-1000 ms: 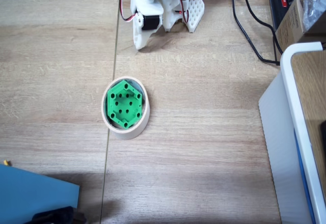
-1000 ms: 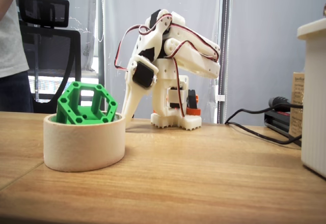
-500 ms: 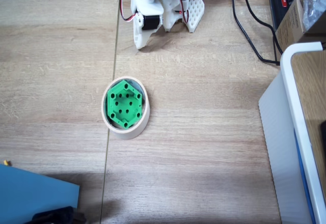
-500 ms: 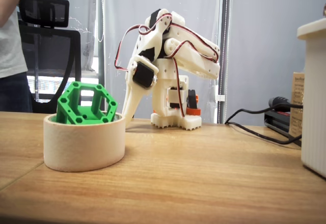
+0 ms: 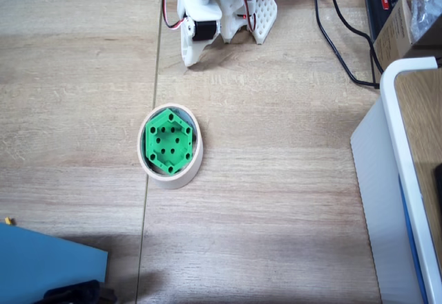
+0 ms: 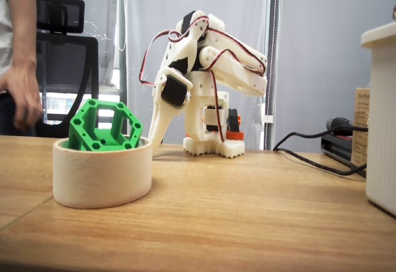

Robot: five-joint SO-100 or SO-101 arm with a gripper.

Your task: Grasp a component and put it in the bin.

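**Already in the bin, arm folded at the far edge**

Here, nothing held in the gripper: tip pointing down at the bench near the far edge, just in front of the arm's base. Fingers seemingly drawn together, though impossible to tell for certain in either fixed view. Folded arm tucked above it, red and white leads looping around the joints.

Outward toward the near edge, well apart from the gripper: the bin, a cream tape ring roughly mid-bench, beside the seam between two boards. Inside it, the component, bright green, holed face up from above, tilted and poking over the rim from the side. No marked long axis on the hexagon.

Judging by this, placement done; nothing left but rest.

Further out: a black cable toward the far right corner, a white-rimmed container along the right edge, something blue at the near left corner. Behind the bench, a person's hand and a chair.
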